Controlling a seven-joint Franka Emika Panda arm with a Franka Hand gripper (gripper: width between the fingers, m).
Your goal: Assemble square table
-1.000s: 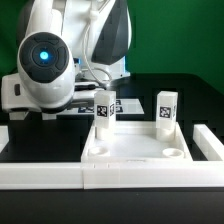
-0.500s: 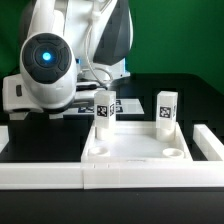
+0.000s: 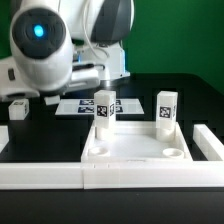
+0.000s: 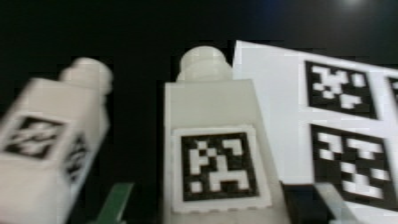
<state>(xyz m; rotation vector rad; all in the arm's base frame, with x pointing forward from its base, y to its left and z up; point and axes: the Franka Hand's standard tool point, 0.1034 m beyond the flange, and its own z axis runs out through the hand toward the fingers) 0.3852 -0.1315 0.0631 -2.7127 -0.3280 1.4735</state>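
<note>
The white square tabletop [image 3: 135, 150] lies flat in the middle, and two tagged white legs [image 3: 104, 108] [image 3: 167, 108] stand upright in its far corner sockets. In the wrist view two more tagged legs show beside the marker board [image 4: 338, 110]. My gripper [image 4: 222, 205] is closed on the nearer leg [image 4: 214, 140] and holds it. The other leg [image 4: 63, 125] lies beside it. In the exterior view a white leg [image 3: 17, 108] shows at the left, and the arm's body hides my fingers.
A long low white border rail [image 3: 60, 175] runs along the front and up the exterior view's right side [image 3: 208, 142]. The marker board [image 3: 80, 106] lies behind the tabletop. The arm's large body [image 3: 45, 45] fills the upper left.
The arm's body has risen and shifted toward the exterior view's left. This has uncovered the white leg at the left and more of the marker board. The tabletop and standing legs have not moved.
</note>
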